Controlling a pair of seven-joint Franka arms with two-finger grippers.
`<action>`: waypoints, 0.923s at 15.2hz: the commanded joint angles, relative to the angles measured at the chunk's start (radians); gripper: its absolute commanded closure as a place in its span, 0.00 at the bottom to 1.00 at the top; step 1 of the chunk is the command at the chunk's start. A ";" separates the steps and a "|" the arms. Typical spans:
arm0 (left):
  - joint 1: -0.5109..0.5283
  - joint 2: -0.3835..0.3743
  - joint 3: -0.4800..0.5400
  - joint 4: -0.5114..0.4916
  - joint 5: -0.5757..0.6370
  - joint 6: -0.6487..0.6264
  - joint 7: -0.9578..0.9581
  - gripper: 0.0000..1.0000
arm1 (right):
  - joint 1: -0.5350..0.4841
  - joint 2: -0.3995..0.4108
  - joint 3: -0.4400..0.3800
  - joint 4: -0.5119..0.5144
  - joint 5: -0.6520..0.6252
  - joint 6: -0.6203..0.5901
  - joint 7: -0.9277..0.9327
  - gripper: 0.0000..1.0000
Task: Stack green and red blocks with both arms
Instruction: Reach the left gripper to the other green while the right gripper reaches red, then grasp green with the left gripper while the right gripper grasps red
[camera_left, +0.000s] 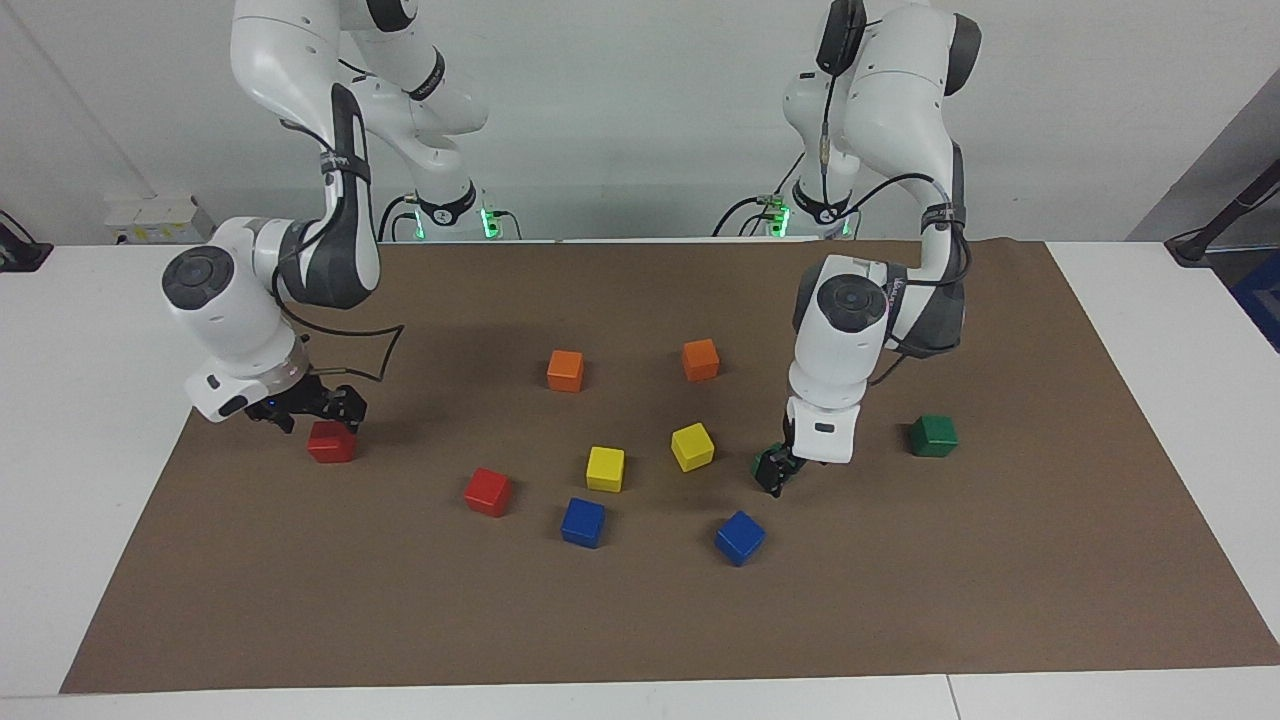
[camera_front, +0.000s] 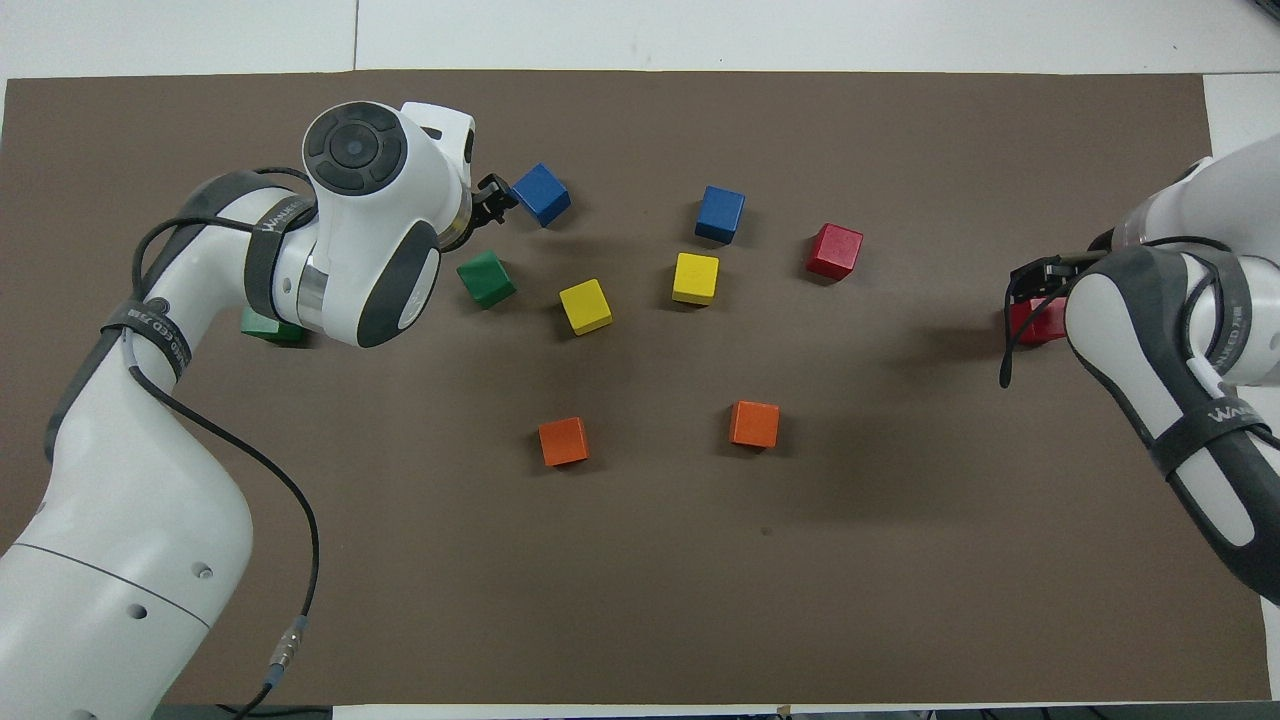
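Note:
One green block (camera_front: 486, 279) lies among the middle cubes. My left gripper (camera_left: 773, 474) hangs low over it, open, and covers most of it in the facing view; I cannot tell whether they touch. The other green block (camera_left: 932, 436) rests free on the mat toward the left arm's end. My right gripper (camera_left: 312, 410) hovers open just above a red block (camera_left: 332, 442) that sits on the mat toward the right arm's end. A second red block (camera_left: 488, 492) lies beside the middle cubes.
Two yellow cubes (camera_left: 692, 446) (camera_left: 605, 468), two blue cubes (camera_left: 740, 537) (camera_left: 583, 522) and two orange cubes (camera_left: 565, 370) (camera_left: 700, 359) are spread over the middle of the brown mat (camera_left: 640, 620). The white table (camera_left: 60, 400) surrounds the mat.

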 joint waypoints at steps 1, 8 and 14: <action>-0.005 -0.014 0.014 -0.052 0.035 0.043 -0.029 0.00 | 0.099 0.051 0.006 0.111 -0.036 -0.053 0.217 0.00; -0.039 -0.037 0.014 -0.168 0.037 0.134 -0.064 0.00 | 0.228 0.240 0.014 0.312 0.005 -0.041 0.586 0.00; -0.071 -0.054 0.022 -0.217 0.109 0.126 -0.067 1.00 | 0.282 0.315 0.014 0.334 0.008 0.068 0.672 0.00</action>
